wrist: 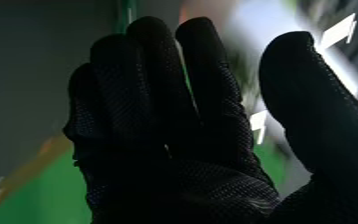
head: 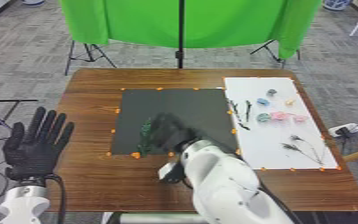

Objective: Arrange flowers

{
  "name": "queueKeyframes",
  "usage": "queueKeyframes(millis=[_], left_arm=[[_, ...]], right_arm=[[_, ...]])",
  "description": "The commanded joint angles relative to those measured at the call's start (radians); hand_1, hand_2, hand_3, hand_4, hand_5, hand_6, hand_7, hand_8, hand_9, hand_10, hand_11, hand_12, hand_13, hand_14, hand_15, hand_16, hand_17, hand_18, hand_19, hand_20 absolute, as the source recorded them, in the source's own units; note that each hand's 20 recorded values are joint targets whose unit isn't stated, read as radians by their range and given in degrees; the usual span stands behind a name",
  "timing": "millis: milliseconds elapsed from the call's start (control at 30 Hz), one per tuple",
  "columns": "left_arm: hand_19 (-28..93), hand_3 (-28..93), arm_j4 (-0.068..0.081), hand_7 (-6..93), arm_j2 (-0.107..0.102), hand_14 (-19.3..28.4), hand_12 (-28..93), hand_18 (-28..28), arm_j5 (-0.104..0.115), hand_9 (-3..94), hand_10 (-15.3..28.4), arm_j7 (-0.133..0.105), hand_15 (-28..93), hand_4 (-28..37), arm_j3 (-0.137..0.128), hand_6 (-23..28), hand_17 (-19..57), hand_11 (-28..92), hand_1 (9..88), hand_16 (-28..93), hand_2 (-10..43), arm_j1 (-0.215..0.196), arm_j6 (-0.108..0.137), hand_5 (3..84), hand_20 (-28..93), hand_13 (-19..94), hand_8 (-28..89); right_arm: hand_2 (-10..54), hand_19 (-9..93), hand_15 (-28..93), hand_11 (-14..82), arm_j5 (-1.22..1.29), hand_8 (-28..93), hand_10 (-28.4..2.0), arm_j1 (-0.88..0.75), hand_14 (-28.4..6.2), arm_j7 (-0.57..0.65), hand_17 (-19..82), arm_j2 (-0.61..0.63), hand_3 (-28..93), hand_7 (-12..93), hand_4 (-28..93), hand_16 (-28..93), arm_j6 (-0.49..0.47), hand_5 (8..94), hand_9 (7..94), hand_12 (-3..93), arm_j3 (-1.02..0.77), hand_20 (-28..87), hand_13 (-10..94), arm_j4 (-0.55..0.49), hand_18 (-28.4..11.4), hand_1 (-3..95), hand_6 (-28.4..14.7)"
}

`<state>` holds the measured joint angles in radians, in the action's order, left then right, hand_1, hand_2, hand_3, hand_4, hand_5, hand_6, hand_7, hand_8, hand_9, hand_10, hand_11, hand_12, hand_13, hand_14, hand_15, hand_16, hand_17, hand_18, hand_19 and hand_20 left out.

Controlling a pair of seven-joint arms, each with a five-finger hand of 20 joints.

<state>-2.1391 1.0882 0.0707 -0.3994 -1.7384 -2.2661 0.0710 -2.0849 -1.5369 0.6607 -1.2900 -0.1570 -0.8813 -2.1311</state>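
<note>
1. Showing, in the head view, the right hand (head: 183, 137) low over the dark grey mat (head: 167, 102), blurred, fingers toward the mat's middle; cannot tell contact from clearance.
2. Showing the right hand open in the right wrist view, with fingers straight and loosely close together, and the thumb extended well apart from them.
3. Placing the green leafy stem (head: 146, 136) on the left part of the mat, just beside the right hand, with the lower end near the mat's near edge.
4. Showing the left hand (head: 31, 161) beside the left edge of the brown wooden table (head: 127, 185), open, fingers straight and slightly spread.
5. Revealing, on the white sheet (head: 255, 150) at the table's right, a loose group of small flower heads: grey (head: 271, 92), blue (head: 262, 101), pale yellow (head: 290, 102), grey-green (head: 263, 117) and pink (head: 279, 116).
6. Showing dark thin stems (head: 247, 109) along that sheet's left side, and feathery-tipped stems (head: 295, 148) nearer the robot, below the flower heads in the head view.
</note>
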Motion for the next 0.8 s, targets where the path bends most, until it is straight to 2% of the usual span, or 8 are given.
queueKeyframes(millis=[33,167,333,567,800], left_arm=[[31,76,-0.005,8.2,0.019,13.1,8,12.0,0.000,38.2,13.7,-0.022,24,-28.3,-0.003,8.4,-6.0,15,29.4,-7,14.7,-0.021,-0.010,44.9,10,27,-9],[31,76,-0.009,8.1,0.016,13.2,8,12.0,-0.012,38.1,13.8,-0.037,24,-28.3,-0.012,8.4,-6.0,15,29.4,-7,14.6,-0.022,-0.019,44.8,10,27,-9],[31,76,-0.011,8.1,0.018,13.1,8,12.1,-0.007,38.2,13.7,-0.045,24,-28.3,-0.012,8.4,-6.0,16,29.4,-7,14.5,-0.022,-0.021,44.8,10,27,-9],[31,76,-0.009,8.2,0.017,13.2,8,12.1,-0.002,38.3,13.7,-0.048,24,-28.3,-0.011,8.4,-6.0,16,29.2,-7,14.2,-0.021,-0.024,44.8,10,27,-9],[31,76,-0.008,8.2,0.021,13.3,8,12.2,-0.006,38.5,13.7,-0.045,24,-28.3,-0.014,8.4,-6.0,16,29.1,-7,14.2,-0.021,-0.025,44.9,10,27,-9]], right_arm=[[-8.6,89,69,28.1,-0.141,-11,-20.9,-0.025,-19.7,0.063,27,0.158,81,14,-21,20,0.186,74.2,70.7,20.2,-0.233,24,59,0.007,-28.4,33.9,-5.5],[-9.5,89,71,29.3,-0.236,-12,-22.5,-0.122,-21.2,0.124,26,0.280,82,15,-23,18,0.214,68.3,62.7,19.4,-0.368,24,52,-0.002,-28.1,31.9,-7.6],[-9.5,89,72,29.8,-0.270,-12,-22.9,-0.270,-22.1,0.167,25,0.355,82,15,-27,16,0.168,63.3,57.2,18.2,-0.548,23,47,-0.029,-27.9,30.4,-9.0],[-9.5,90,72,30.6,-0.262,-13,-22.8,-0.489,-21.8,0.154,23,0.363,82,17,-28,15,0.099,58.2,52.0,17.8,-0.741,24,43,-0.063,-27.2,32.0,-9.2],[-9.5,89,72,30.8,-0.288,-13,-22.3,-0.547,-21.4,0.151,23,0.343,79,17,-28,15,0.072,58.2,51.8,17.6,-0.777,25,43,-0.019,-27.0,30.3,-8.8]])
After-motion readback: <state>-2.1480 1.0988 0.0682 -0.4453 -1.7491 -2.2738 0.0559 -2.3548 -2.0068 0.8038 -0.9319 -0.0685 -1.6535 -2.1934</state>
